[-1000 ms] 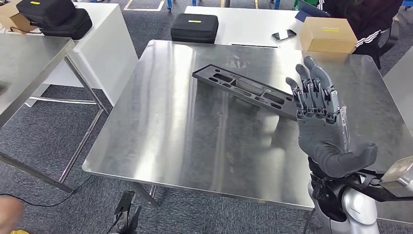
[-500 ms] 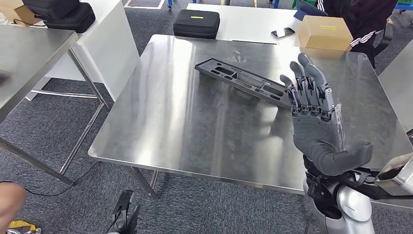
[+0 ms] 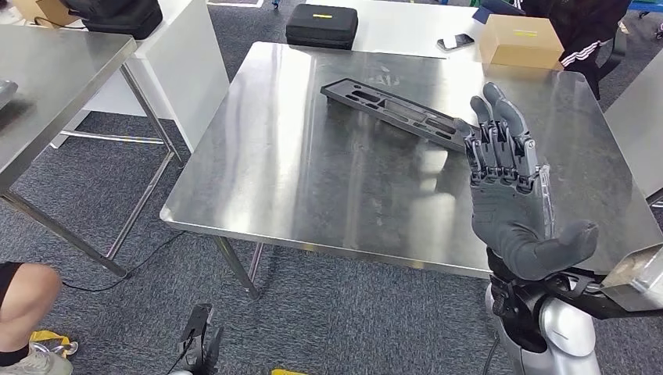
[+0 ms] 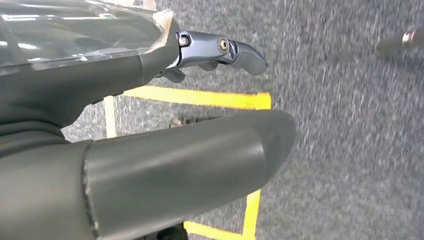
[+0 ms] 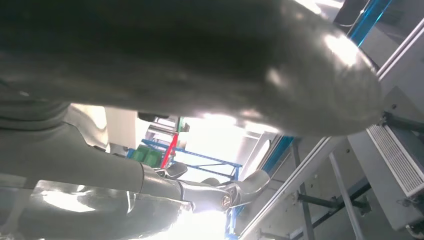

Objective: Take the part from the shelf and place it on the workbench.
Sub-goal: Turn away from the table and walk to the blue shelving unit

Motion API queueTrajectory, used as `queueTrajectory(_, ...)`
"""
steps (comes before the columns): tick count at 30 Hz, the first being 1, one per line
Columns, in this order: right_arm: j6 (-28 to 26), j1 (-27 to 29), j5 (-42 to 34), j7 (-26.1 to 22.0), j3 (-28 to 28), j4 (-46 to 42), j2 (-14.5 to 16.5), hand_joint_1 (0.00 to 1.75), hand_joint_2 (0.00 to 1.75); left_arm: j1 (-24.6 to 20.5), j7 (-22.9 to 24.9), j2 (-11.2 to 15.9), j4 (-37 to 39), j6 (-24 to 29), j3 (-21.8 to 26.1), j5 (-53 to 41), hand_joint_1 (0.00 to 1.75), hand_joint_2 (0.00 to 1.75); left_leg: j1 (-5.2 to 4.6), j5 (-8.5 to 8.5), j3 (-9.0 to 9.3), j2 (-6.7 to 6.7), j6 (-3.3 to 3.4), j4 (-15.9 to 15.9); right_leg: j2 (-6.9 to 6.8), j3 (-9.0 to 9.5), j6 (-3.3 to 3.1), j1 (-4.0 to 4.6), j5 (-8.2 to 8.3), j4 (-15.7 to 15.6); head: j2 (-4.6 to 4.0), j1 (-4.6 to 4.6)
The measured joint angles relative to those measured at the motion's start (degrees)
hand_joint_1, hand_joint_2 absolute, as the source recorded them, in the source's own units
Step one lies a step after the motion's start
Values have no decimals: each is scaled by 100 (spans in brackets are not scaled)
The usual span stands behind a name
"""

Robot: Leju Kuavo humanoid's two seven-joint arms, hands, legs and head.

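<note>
The right hand (image 3: 512, 195) is raised, fingers apart and empty, while the part (image 3: 395, 115) lies flat on the surface (image 3: 313, 180) just beyond its fingertips, its long axis slanting away to the hand's left.

head view looks down on workbench (image 3: 313, 195) — wrist views close behind hands.

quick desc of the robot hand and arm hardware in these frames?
Right robot hand: dark grey palm cover with ribbed side, thick grey thumb, darker segmented fingers with metal linkages. Black wrist section, then a glossy silver arm shell. Left robot hand: the same grey thumb and a bluish metal fingertip.
</note>
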Motion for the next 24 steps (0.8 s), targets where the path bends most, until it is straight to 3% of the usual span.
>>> queueTrajectory(2, -50, 10, 89, 3, -1, 1, 19, 0, 0, 15, 14, -2, -8, 7, 8, -37, 0, 0, 16, -209, -84, -15, -66, 157, -15, -78, -107, -72, 102, -20, 0, -16)
queueTrajectory(4, -88, 34, 157, 4, -1, -1, 48, 0, 0, 23, 25, -6, -20, 10, 20, -69, 0, 0, 57, -753, -261, -27, -143, 718, -31, -201, -183, -104, 224, -24, 0, -43)
queueTrajectory(6, -99, 85, 205, 3, -1, -3, 70, 0, 0, 31, 27, -6, -27, 9, 28, -94, 0, 0, 114, -1160, -415, -27, -213, 1423, -37, -346, -182, -109, 344, -16, 0, -58)
queueTrajectory(7, -99, 116, 226, 1, -1, -3, 78, 0, 0, 35, 27, -6, -30, 9, 31, -108, 0, 0, 145, -1178, -412, -26, -244, 1617, -38, -425, -162, -116, 402, -8, 0, -61)
queueTrajectory(8, -99, 145, 241, -2, -1, -3, 83, 0, 0, 38, 28, -5, -33, 8, 35, -119, 0, 0, 179, -1079, -324, -25, -273, 1635, -38, -508, -130, -132, 457, 6, 0, -64)
queueTrajectory(9, -99, 167, 252, -5, -2, -5, 87, 0, 0, 40, 28, -5, -40, 6, 43, -132, 0, 0, 214, -918, -137, -24, -303, 1461, -38, -592, -94, -151, 509, 25, 0, -66)
queueTrajectory(11, -99, 189, 268, -10, -7, -21, 94, 0, 0, 34, 28, -9, -70, 2, 67, -159, 0, 0, 266, -733, 424, -34, -358, 737, -35, -737, -5, -170, 595, 87, 0, -79)
queueTrajectory(13, -99, 198, 288, -18, -14, -46, 99, 0, 0, 20, 29, -15, -106, -1, 88, -188, 0, 0, 254, -803, 779, -66, -339, 179, -38, -828, 104, -162, 684, 123, 0, -87)
queueTrajectory(14, -100, 206, 300, -22, -15, -56, 103, 0, 0, 18, 34, -18, -116, -1, 93, -203, 0, 0, 221, -836, 809, -80, -298, 82, -41, -853, 161, -155, 737, 111, 0, -87)
queueTrajectory(16, -108, 235, 317, -28, -19, -57, 108, 0, 0, 26, 52, -22, -121, 2, 102, -234, 0, 0, 180, -760, 722, -65, -153, 65, -42, -894, 252, -165, 790, 87, 0, -78)
queueTrajectory(17, -114, 255, 324, -27, -26, -57, 108, 0, 0, 29, 61, -24, -122, 5, 107, -248, 0, 0, 168, -696, 668, -49, -69, 59, -40, -955, 250, -169, 698, 159, 0, -66)
queueTrajectory(19, -129, 288, 333, -27, -45, -57, 108, 0, 0, 30, 67, -26, -128, 12, 122, -270, 0, 0, 153, -555, 530, -18, 61, 44, -34, -1159, 166, -176, 243, 662, 0, -34)
queueTrajectory(21, -159, 319, 347, -26, -65, -57, 107, 0, 0, 33, 68, -32, -133, 14, 133, -285, 0, 0, 120, -412, 352, -7, 114, 48, -28, -1351, 116, -138, -204, 1455, 0, -3)
queueTrajectory(22, -185, 344, 369, -25, -78, -57, 106, 0, 0, 36, 68, -35, -133, 13, 134, -290, 0, 0, 100, -337, 256, -2, 125, 50, -24, -1366, 134, -114, -280, 1743, 0, 2)
queueTrajectory(23, -220, 373, 397, -15, -92, -56, 105, 0, 0, 40, 69, -38, -133, 13, 136, -292, 0, 0, 79, -263, 161, 0, 132, 52, -23, -1294, 166, -91, -247, 1855, 0, 4)
queueTrajectory(24, -256, 404, 425, 3, -106, -52, 105, 0, 0, 43, 73, -38, -133, 12, 137, -293, 0, 0, 59, -190, 70, 1, 133, 53, -23, -1123, 196, -68, -142, 1766, 0, 4)
